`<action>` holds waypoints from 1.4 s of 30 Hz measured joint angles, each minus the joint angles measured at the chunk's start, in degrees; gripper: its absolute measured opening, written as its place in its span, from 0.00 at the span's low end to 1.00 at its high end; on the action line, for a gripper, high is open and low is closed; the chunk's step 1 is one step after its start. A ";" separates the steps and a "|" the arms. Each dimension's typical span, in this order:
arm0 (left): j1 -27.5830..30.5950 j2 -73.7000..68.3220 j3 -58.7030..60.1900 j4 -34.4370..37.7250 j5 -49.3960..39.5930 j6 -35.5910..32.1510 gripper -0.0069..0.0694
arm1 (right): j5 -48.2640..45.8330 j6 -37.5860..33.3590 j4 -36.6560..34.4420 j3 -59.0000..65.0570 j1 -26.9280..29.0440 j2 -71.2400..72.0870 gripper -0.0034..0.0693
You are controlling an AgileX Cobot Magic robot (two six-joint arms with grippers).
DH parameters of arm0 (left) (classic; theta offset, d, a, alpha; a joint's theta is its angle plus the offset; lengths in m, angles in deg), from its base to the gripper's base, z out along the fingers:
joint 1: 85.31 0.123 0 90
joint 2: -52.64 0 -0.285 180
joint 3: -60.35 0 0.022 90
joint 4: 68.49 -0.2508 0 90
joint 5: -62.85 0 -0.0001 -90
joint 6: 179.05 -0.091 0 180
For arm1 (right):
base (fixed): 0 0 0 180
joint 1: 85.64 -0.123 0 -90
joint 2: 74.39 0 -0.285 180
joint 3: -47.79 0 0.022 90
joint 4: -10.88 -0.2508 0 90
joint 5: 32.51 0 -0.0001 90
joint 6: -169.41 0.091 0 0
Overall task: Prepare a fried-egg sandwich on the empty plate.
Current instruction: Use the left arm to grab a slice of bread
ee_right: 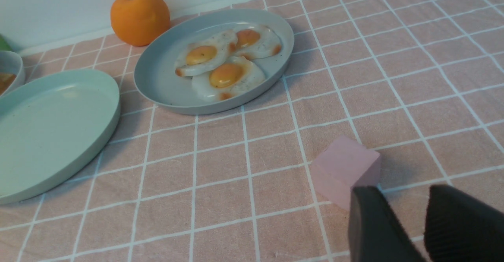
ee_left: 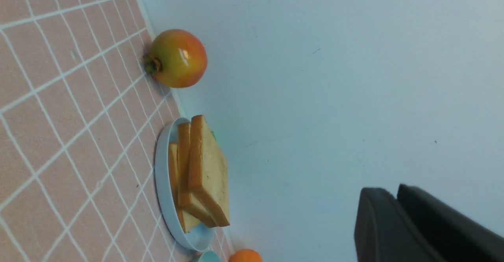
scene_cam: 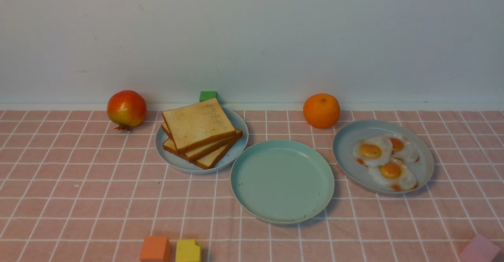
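Observation:
The empty mint-green plate (scene_cam: 282, 181) sits mid-table; it also shows in the right wrist view (ee_right: 51, 128). Three toast slices (scene_cam: 199, 130) are stacked on a blue-grey plate (scene_cam: 185, 167) to its left, also in the left wrist view (ee_left: 208, 167). Three fried eggs (scene_cam: 372, 151) lie on another blue-grey plate (scene_cam: 350, 140) to its right, also in the right wrist view (ee_right: 224, 75). No fried-egg sandwich is in view. My left gripper (ee_left: 395, 191) is shut and empty, well back from the toast. My right gripper (ee_right: 403, 193) is open and empty beside a pink block (ee_right: 342, 167). Neither gripper shows in the front view.
A pomegranate (scene_cam: 126, 108) and a green block (scene_cam: 208, 95) stand at the back left by the wall, an orange (scene_cam: 321, 110) at the back right. Orange (scene_cam: 155, 248) and yellow (scene_cam: 188, 250) blocks lie at the front edge, the pink block (scene_cam: 478, 250) at front right.

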 joint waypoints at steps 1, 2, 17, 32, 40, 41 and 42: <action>0.00 0.00 0.00 0.42 -0.52 0.00 0.22 | 0.00 0.00 0.00 0.00 0.00 0.00 0.38; 0.00 0.00 0.00 0.37 -0.97 -0.36 0.22 | 0.00 0.00 0.00 0.00 0.00 0.00 0.38; 0.00 -35.48 -37.79 -14.80 -49.92 -34.55 0.23 | 0.00 0.00 0.00 0.00 0.00 0.00 0.38; -24.89 -69.12 -60.59 -25.29 -50.97 -43.60 0.11 | 0.00 0.00 0.00 0.00 0.00 0.00 0.38; -25.34 -79.63 -69.93 -27.10 -51.52 -51.08 0.11 | 1.84 2.63 -2.73 0.08 0.00 0.00 0.38; -25.34 -80.13 -70.32 -27.10 -51.61 -51.39 0.11 | 3.06 4.97 -6.00 0.22 0.00 0.00 0.38; -25.34 -80.58 -70.62 -27.10 -51.61 -51.73 0.11 | 4.89 7.05 -8.95 0.28 0.00 0.00 0.38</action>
